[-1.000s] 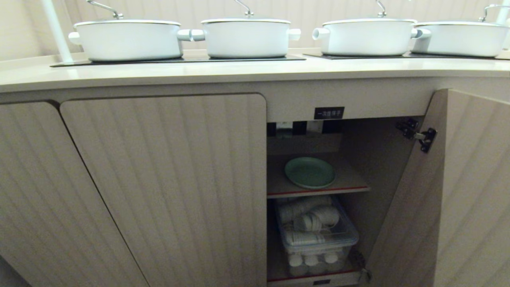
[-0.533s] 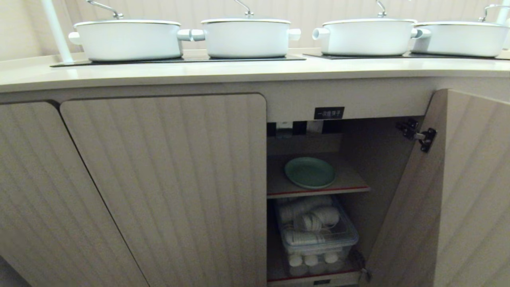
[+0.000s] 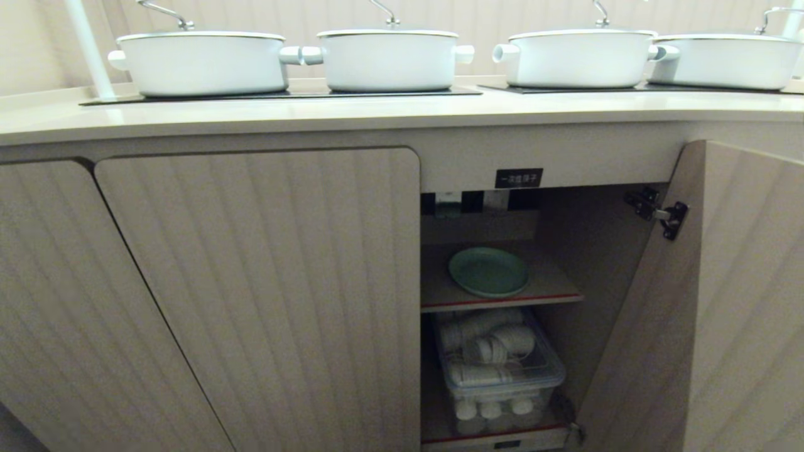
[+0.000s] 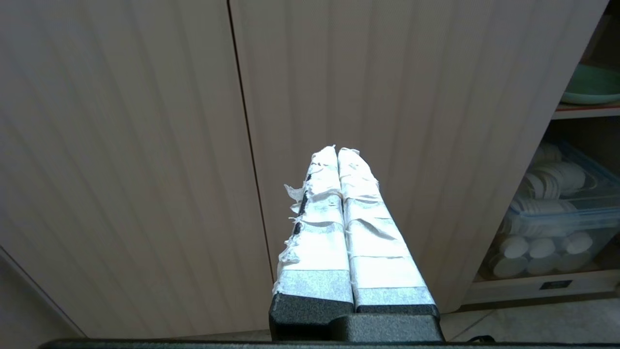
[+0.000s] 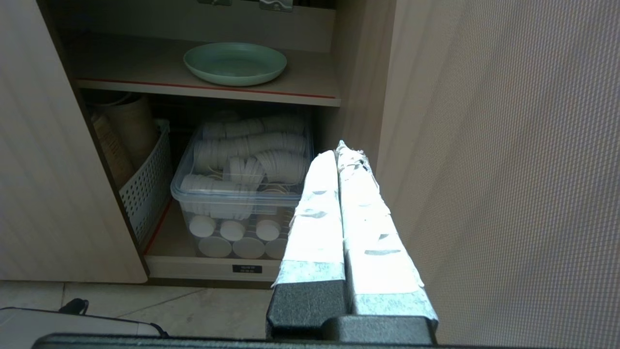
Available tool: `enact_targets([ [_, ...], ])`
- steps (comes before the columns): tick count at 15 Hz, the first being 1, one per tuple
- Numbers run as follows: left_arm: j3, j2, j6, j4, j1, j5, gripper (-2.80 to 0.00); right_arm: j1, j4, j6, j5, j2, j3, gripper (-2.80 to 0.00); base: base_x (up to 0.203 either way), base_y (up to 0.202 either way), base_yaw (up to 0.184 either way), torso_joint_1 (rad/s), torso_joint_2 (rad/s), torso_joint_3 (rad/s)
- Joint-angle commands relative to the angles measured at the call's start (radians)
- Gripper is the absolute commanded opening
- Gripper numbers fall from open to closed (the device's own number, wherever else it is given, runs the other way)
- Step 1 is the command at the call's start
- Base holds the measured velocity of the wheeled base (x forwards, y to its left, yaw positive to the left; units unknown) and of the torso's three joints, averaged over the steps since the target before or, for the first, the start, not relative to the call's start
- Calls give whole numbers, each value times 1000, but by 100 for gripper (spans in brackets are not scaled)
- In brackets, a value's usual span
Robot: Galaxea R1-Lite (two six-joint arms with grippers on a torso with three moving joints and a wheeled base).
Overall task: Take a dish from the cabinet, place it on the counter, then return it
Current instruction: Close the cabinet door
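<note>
The counter [image 3: 377, 113] ran long and pale across the top of the head view, with four white pots [image 3: 201, 61] lined up on its black glass panels. Below it, the cabinet [image 3: 264, 282] had its left door closed and its right door [image 3: 722, 301] swung wide open, so both shelves were exposed.

Compared with the pictures from a second before, nothing had changed: the pots, the door and the shelf contents sat exactly where they were, and neither arm had entered the head view. That suggested the task was most likely done, and the dish already back on the shelf.

The dish [image 5: 235, 62], a mint-green plate, lay flat on the upper shelf [image 5: 193, 77], near its front edge. From the right gripper [image 5: 339, 148] it was ahead, higher, and off toward the closed door, well apart from the fingertips. Directly beyond that gripper on the lower shelf sat a clear plastic tub [image 5: 237, 198] of white cups or lids, hard to tell which through the plastic, with a perforated basket [image 5: 145, 179] just beside it.

The right gripper had its taped fingers pressed together, holding nothing. The left gripper [image 4: 337, 150] was likewise pinched closed and empty, pointing at the closed door, with the dish [image 4: 593, 87] far off to its side at the opening's edge.

The right gripper looked the better placed to have gone in, though it would have needed to spread its fingers first.
</note>
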Motion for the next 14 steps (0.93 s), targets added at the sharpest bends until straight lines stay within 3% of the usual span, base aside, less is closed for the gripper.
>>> enact_targets([
  [1, 0, 0, 0, 0, 1, 1, -280, 0, 0, -1, 0, 1, 0, -280, 0, 0, 0, 0, 0, 0],
  [12, 0, 0, -3, 0, -1, 2, -280, 0, 0, -1, 0, 1, -1, -280, 0, 0, 0, 0, 0, 0],
  [14, 0, 0, -3, 0, -1, 2, -280, 0, 0, -1, 0, 1, -1, -280, -107, 0, -3, 8, 1, -2],
])
